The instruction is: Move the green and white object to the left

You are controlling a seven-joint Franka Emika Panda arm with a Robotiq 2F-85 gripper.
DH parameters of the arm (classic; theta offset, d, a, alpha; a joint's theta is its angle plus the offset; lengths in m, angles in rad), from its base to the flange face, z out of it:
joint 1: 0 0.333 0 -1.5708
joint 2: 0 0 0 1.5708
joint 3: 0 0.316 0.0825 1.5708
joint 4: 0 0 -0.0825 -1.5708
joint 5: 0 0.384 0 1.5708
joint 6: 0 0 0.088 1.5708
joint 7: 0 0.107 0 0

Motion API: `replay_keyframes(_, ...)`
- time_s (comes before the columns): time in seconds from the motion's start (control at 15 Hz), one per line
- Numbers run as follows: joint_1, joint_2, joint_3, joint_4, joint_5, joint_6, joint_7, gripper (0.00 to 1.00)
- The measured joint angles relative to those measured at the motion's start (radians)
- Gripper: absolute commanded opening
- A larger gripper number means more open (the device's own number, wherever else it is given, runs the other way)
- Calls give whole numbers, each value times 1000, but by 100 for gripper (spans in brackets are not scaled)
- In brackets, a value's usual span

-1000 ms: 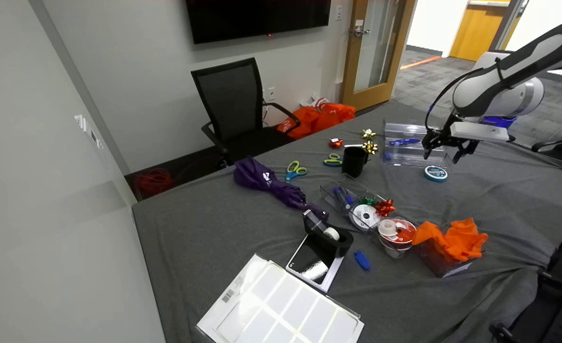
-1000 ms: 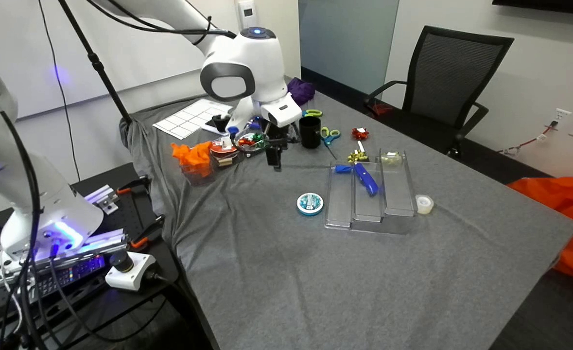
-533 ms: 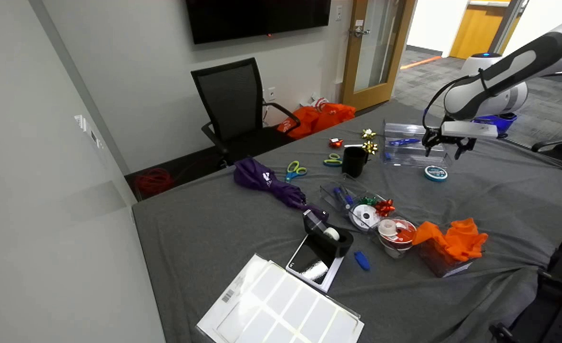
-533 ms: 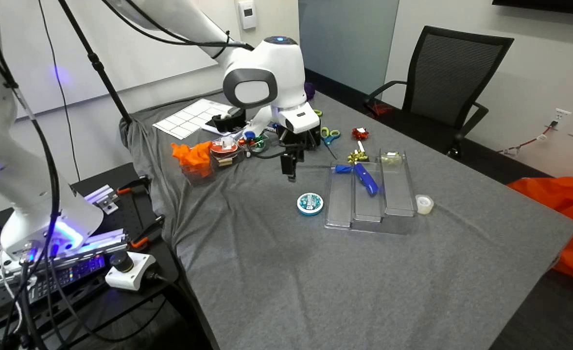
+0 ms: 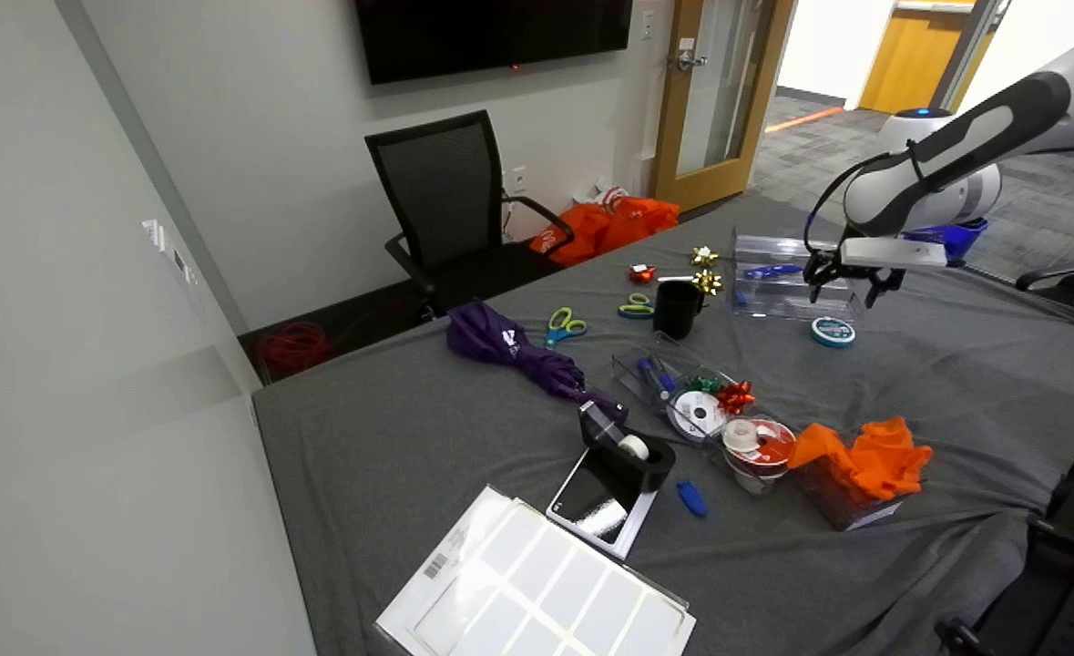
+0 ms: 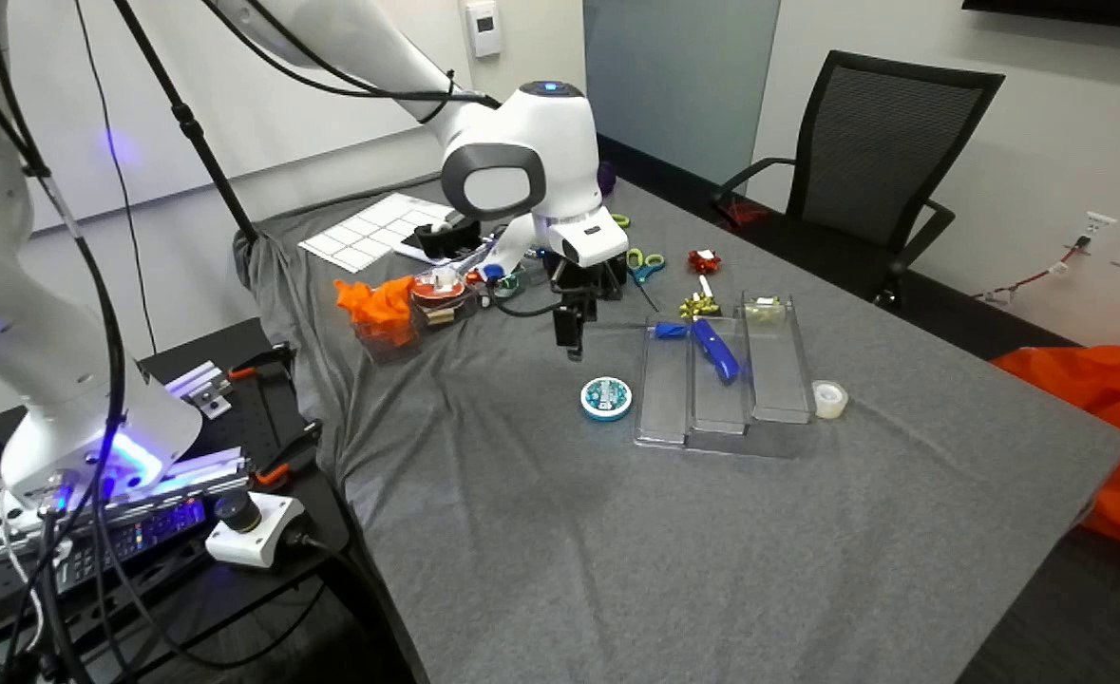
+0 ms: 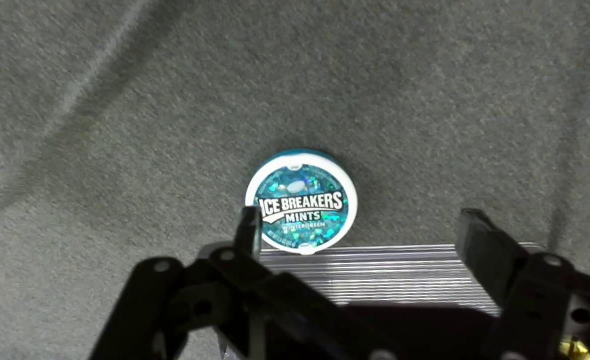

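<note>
The green and white object is a small round mint tin, teal with a white rim. It lies flat on the grey cloth in both exterior views [image 5: 833, 332] [image 6: 606, 398]. In the wrist view the tin [image 7: 302, 200] sits toward the left finger [image 7: 250, 230], whose tip overlaps its left edge. My gripper [image 7: 364, 212] is wide open with nothing between its fingers. In both exterior views the gripper [image 5: 842, 300] [image 6: 571, 344] hangs above the table, apart from the tin and a little behind it.
A clear stepped tray [image 6: 664, 399] holding blue items stands right beside the tin. A tape roll [image 6: 829, 399] lies on its far side. A black mug [image 5: 678, 310], scissors [image 5: 564, 326], bows, a purple umbrella [image 5: 537, 360] and an orange cloth [image 5: 864, 456] in a box lie around.
The arm has moved toward the tin and lower, rightward in an exterior view and slightly leftward in an exterior view. The motion is smaller in the last half second. The tin has not moved.
</note>
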Motion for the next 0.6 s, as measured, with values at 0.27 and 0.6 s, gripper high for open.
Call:
replay_keyframes(0.27,-13,55,7,1,4,48,-47,100)
replay_keyframes(0.6,-49,108,30,4,21,87,-106,100)
